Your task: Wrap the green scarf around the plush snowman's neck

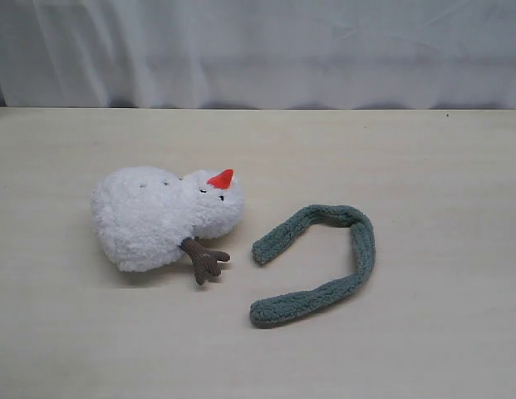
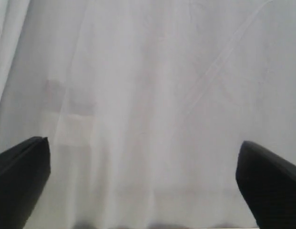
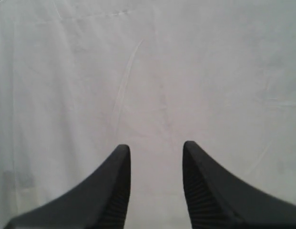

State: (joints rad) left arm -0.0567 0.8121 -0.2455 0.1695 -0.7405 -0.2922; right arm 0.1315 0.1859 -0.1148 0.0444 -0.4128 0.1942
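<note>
The plush snowman (image 1: 162,214) lies on its side left of the table's middle, its orange-red nose (image 1: 221,178) pointing up and a brown twig arm (image 1: 204,258) sticking out toward the front. Its neck (image 1: 191,206) is bare. The green scarf (image 1: 324,259) lies to its right in a loose curve, apart from it. Neither arm shows in the exterior view. My left gripper (image 2: 143,167) is open wide, facing only white cloth. My right gripper (image 3: 156,150) is open with a narrower gap and nothing between its fingers (image 3: 117,191).
A pale wooden table (image 1: 424,166) carries both things. A white curtain (image 1: 258,50) hangs along its far edge; both wrist views show only this kind of white cloth.
</note>
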